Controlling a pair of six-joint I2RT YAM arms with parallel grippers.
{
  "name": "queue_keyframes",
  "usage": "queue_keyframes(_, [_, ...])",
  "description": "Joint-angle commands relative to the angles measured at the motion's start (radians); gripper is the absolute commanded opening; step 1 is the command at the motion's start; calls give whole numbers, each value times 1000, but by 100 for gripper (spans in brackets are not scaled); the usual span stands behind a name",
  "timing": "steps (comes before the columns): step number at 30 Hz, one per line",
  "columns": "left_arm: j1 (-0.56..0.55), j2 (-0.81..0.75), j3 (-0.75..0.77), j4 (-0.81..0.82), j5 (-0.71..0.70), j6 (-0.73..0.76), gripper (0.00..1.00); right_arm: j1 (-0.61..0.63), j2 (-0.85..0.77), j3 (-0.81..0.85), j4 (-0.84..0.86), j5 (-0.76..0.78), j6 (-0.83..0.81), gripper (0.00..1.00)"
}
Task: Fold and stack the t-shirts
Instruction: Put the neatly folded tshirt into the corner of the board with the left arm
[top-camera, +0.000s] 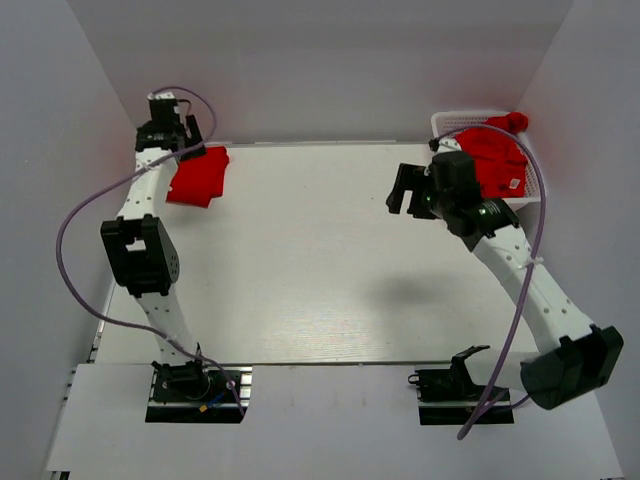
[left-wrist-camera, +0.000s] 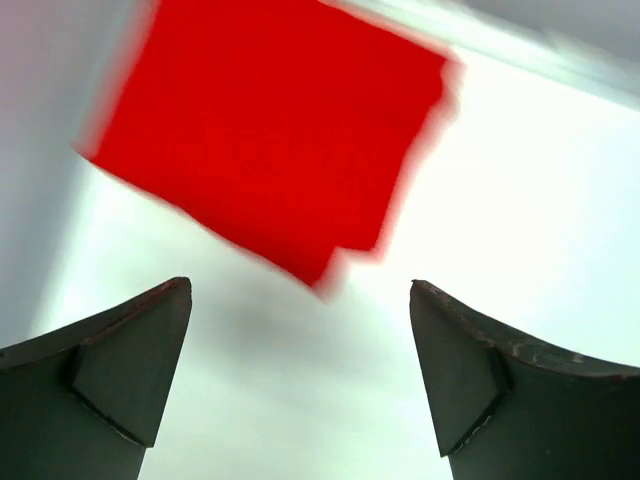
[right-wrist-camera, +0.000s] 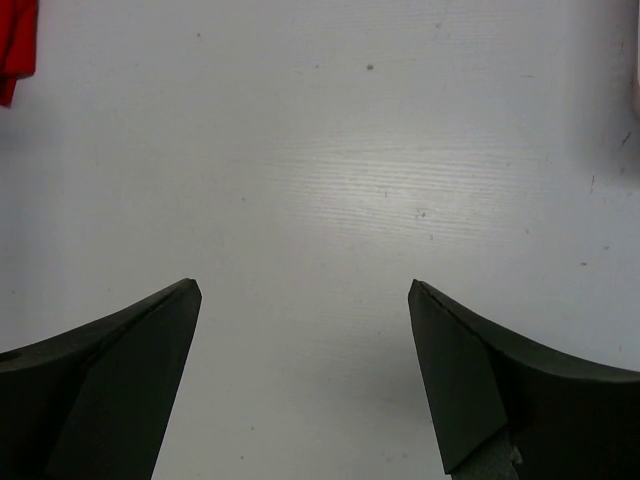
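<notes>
A folded red t-shirt lies at the table's far left corner; it shows blurred in the left wrist view and as a red edge in the right wrist view. My left gripper is open and empty, just above and behind that shirt. More crumpled red t-shirts, one with a small white label, lie in the white lattice basket at the far right. My right gripper is open and empty over bare table, left of the basket.
The white table top spans the middle. White walls close in the left, back and right sides. The left arm's purple cable loops out to the left.
</notes>
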Motion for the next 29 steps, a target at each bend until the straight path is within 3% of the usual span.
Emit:
queue_keyframes(1, [-130,-198,-145,-93,25,-199,100,-3,-94,-80,24,-16,51,90])
queue_keyframes(4, [-222,-433,-438,-2,134,-349,100,-5,-154,-172,22,-16,68,90])
queue_keyframes(7, [-368,-589,-521,-27,78,-383,100,-5,-203,-234,9,-16,80,90])
queue_keyframes(10, [-541,-616,-580,-202,-74,-455,100,-6,-250,-336,28,-55,101,90])
queue_keyframes(13, [-713,-630,-706,-253,-131,-522,100,-6,-289,-392,36,-63,129,90])
queue_keyframes(18, [-928,-610,-739,-313,-224,-605,100,-3,-381,-481,62,9,134,90])
queue_keyframes(23, [-963,-688,-691,-325,-294,-594,100,-3,-433,-505,72,21,141,90])
queue_keyframes(29, [-982,-814,-762,-242,-304,-554,100,-6,-432,-499,93,3,118,90])
